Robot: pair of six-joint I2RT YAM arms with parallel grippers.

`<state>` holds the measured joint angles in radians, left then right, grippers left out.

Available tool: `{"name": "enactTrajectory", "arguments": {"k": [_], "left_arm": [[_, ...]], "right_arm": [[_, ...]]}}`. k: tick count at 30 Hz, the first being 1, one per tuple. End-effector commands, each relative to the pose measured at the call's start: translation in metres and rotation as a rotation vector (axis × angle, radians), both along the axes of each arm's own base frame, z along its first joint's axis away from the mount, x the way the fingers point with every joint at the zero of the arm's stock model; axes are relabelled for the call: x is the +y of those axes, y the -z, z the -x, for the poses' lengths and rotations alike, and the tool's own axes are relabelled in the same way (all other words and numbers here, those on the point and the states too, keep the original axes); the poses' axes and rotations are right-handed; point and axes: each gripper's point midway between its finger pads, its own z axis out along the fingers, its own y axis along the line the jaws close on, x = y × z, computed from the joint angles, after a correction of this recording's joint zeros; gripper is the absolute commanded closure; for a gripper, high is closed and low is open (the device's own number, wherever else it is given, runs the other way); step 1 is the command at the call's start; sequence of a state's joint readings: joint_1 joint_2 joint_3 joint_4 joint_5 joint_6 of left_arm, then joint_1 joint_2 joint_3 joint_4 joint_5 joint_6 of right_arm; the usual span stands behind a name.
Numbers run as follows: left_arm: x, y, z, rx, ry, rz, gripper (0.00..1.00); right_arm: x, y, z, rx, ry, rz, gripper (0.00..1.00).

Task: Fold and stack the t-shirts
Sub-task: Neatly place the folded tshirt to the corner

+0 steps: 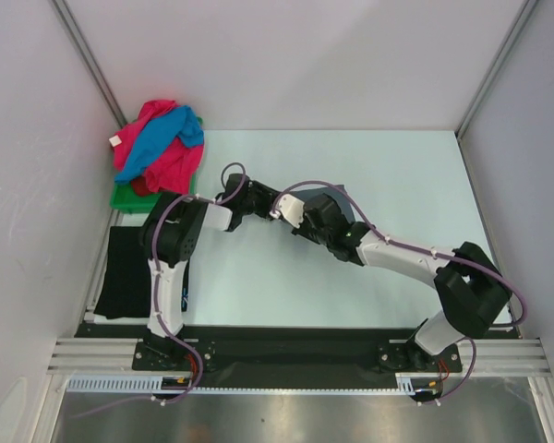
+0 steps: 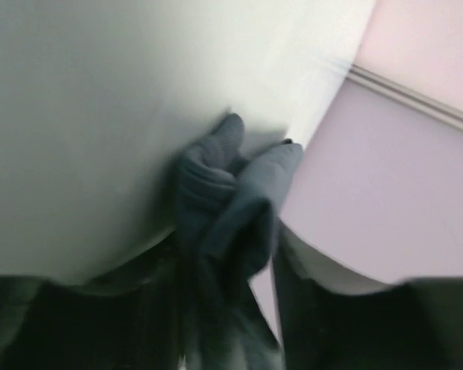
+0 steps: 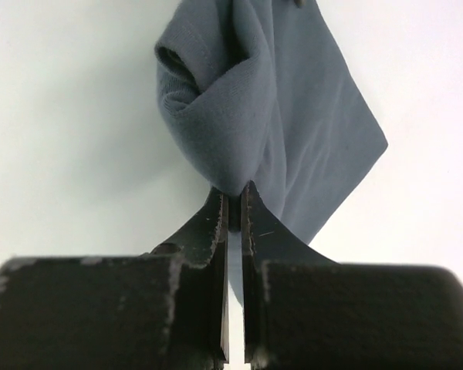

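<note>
one black t-shirt lies flat at the left edge of the worktop, its small blue-white print too small to read. on one green tray sits a tangled heap of pink and blue t-shirts, number unclear. the right pincer holds one slate-grey t-shirt mid-worktop. the left pincer is closing around a bunched fold, blurred. the right pincer is pinched tight on a soft draped corner.
</note>
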<state>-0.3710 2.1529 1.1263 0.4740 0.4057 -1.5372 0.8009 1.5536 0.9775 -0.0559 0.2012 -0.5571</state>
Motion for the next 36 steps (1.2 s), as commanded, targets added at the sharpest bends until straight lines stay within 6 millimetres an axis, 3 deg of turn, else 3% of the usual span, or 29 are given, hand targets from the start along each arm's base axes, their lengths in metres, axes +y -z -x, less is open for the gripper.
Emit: {"name": "enactTrajectory", "arguments": {"k": [1,2,4,5,6,7,9,11,12,13,14,15,16,18,19,22,23,24,26,27,29,31,36], "left_arm": [[0.002,-0.006,-0.006,-0.085,-0.016,-0.034,0.56],[0.003,-0.01,-0.006,-0.13,0.002,-0.064,0.67],[0.009,-0.027,-0.005,-0.196,0.008,-0.116,0.78],[0.012,-0.029,-0.002,-0.241,0.036,-0.17,0.9],[0.02,-0.024,0.005,-0.226,0.034,-0.221,0.94],[0.024,-0.042,0.009,-0.271,0.031,-0.239,1.0],[0.036,-0.049,0.021,-0.315,0.036,-0.313,1.0],[0.052,-0.068,0.036,-0.383,0.005,-0.389,1.0],[0.061,-0.061,0.05,-0.363,0.009,-0.432,1.0],[0.07,-0.068,0.052,-0.383,-0.02,-0.477,1.0],[0.076,-0.091,0.059,-0.446,-0.027,-0.504,1.0],[0.085,-0.086,0.071,-0.425,-0.026,-0.544,1.0],[0.087,-0.092,0.078,-0.438,-0.022,-0.555,1.0],[0.112,-0.117,0.09,-0.481,-0.1,-0.624,1.0],[0.114,-0.109,0.094,-0.452,-0.087,-0.639,1.0],[0.134,-0.124,0.106,-0.47,-0.121,-0.717,1.0],[0.146,-0.116,0.113,-0.43,-0.121,-0.781,1.0],[0.153,-0.128,0.115,-0.446,-0.148,-0.796,1.0],[0.164,-0.133,0.122,-0.445,-0.162,-0.842,1.0],[0.174,-0.148,0.124,-0.469,-0.215,-0.859,1.0],[0.187,-0.156,0.13,-0.478,-0.234,-0.91,1.0],[0.2,-0.174,0.131,-0.496,-0.286,-0.951,1.0],[0.224,-0.196,0.133,-0.483,-0.302,-1.097,1.0]], "right_arm": [[0.005,-0.022,0.005,-0.039,0.011,-0.08,0.99],[0.004,-0.022,0.006,-0.035,0.018,-0.084,0.96],[0.002,-0.023,0.013,-0.023,0.026,-0.11,0.89],[-0.001,-0.018,0.017,-0.012,0.035,-0.117,0.86],[-0.003,-0.023,0.02,-0.01,0.054,-0.155,0.77],[-0.004,-0.024,0.023,-0.003,0.062,-0.173,0.73],[-0.009,-0.021,0.03,0.013,0.074,-0.192,0.61],[-0.015,-0.026,0.037,0.015,0.103,-0.234,0.53],[-0.016,-0.03,0.039,0.012,0.109,-0.25,0.48],[-0.019,-0.04,0.041,0.001,0.122,-0.283,0.47],[-0.02,-0.044,0.043,-0.002,0.13,-0.299,0.46],[-0.024,-0.045,0.046,0.002,0.136,-0.299,0.43],[-0.026,-0.047,0.048,0.0,0.137,-0.307,0.43],[-0.028,-0.065,0.056,-0.026,0.127,-0.355,0.41],[-0.028,-0.064,0.057,-0.022,0.124,-0.354,0.41],[-0.029,-0.08,0.063,-0.038,0.116,-0.401,0.41],[-0.03,-0.086,0.066,-0.043,0.113,-0.423,0.4],[-0.029,-0.09,0.067,-0.045,0.107,-0.435,0.4],[-0.029,-0.093,0.069,-0.047,0.106,-0.451,0.4],[-0.029,-0.096,0.07,-0.049,0.102,-0.46,0.39],[-0.027,-0.097,0.071,-0.048,0.098,-0.46,0.4],[-0.027,-0.099,0.072,-0.051,0.094,-0.466,0.4],[-0.024,-0.098,0.073,-0.05,0.089,-0.474,0.4]]}}
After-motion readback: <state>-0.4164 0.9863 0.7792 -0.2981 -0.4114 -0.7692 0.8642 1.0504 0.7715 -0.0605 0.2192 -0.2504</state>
